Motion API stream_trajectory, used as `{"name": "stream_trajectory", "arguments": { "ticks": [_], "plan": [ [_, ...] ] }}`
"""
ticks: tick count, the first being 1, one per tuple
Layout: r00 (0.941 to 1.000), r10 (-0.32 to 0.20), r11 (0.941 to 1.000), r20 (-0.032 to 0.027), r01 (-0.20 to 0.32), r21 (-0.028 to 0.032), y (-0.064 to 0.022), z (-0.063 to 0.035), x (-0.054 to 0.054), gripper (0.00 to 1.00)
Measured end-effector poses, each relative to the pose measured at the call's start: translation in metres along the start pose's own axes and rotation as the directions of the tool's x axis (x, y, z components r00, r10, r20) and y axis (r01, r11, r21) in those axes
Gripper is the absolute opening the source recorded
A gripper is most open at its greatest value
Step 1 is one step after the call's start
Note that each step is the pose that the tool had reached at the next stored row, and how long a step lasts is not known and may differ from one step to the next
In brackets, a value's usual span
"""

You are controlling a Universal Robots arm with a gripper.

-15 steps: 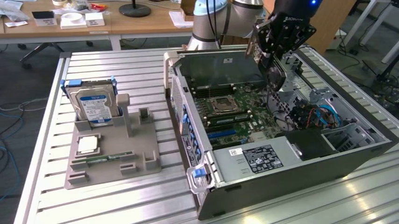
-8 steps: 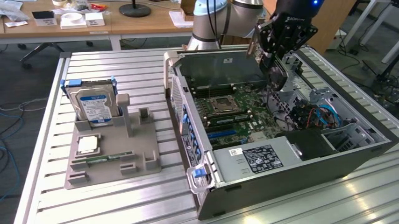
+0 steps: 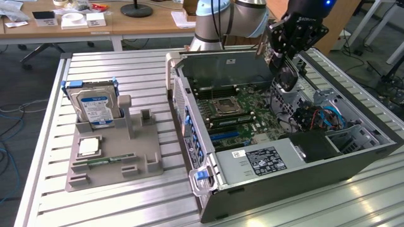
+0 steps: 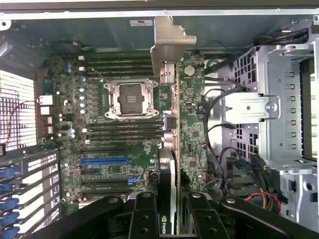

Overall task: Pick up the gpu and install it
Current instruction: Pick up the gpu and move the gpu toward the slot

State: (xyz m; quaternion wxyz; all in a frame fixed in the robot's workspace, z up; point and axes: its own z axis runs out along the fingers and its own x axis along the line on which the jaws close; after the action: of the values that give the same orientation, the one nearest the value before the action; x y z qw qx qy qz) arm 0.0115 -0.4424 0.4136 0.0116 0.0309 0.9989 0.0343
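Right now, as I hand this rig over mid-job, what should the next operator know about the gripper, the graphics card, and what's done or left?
Grip: the gripper is shut on the graphics card, which is seen edge-on in the wrist view.
Position: the card hangs over the open computer case, above the motherboard.
Other parts: the hard drive and memory stick sit in the grey holder at the exterior view's left.
Done: the card is picked up and brought to the case.
Left: the card is not yet seated in a slot.
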Motion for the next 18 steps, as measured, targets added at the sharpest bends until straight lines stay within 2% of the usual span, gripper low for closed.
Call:
{"name": "stream_trajectory", "arguments": {
  "ticks": [8, 18],
  "plan": [
    [1.0000, 0.000, 1.0000, 0.0000, 0.000, 0.0000, 0.0009, 0.0004, -0.016, 0.27],
    [1.0000, 0.000, 1.0000, 0.0000, 0.000, -0.0001, 0.0010, 0.0005, -0.017, 0.27]
  ]
}}
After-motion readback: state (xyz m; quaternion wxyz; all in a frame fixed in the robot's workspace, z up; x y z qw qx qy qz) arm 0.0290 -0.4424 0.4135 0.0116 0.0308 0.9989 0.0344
